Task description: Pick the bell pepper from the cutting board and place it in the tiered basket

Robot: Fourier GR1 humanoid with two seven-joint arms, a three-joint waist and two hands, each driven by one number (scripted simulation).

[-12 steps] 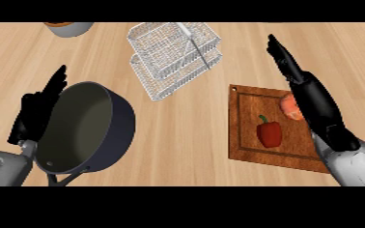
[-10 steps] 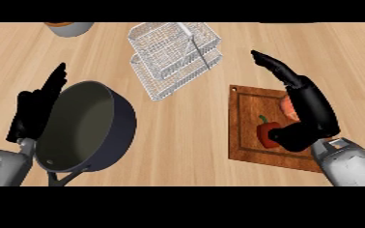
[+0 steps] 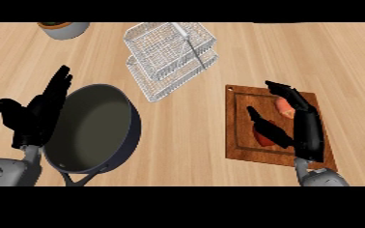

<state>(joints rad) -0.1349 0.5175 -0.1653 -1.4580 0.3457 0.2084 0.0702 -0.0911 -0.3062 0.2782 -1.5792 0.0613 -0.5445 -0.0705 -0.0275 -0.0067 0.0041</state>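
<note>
Your wooden surface [image 3: 214,140] carries everything in play, so start wide. The dark pan [image 3: 92,125] at the view's left has shifted slightly right, and the wire tiered basket [image 3: 171,58] near the top centre sits where it did half a second ago, and a small bowl [image 3: 64,29] shows at the top left corner. Your left robot hand [image 3: 39,113] rests open beside the pan, fingers up, its thumb now swung out to the left.

The main change is on the cutting board [image 3: 246,121]. Your right robot hand [image 3: 299,125], which stood tall with straight fingers over the board's far side a moment ago, has swung down and inward; its thumb now lies across the red bell pepper [image 3: 265,137] while the fingers reach along the other side. It is partly open, fingers only slightly bent, bracketing the pepper without yet being curled round it. An orange item [image 3: 285,108] lies just beside the fingers on the board.

The pepper is on the board, well apart from the basket. You are at the grasp, I judge; closing and lifting remain.
</note>
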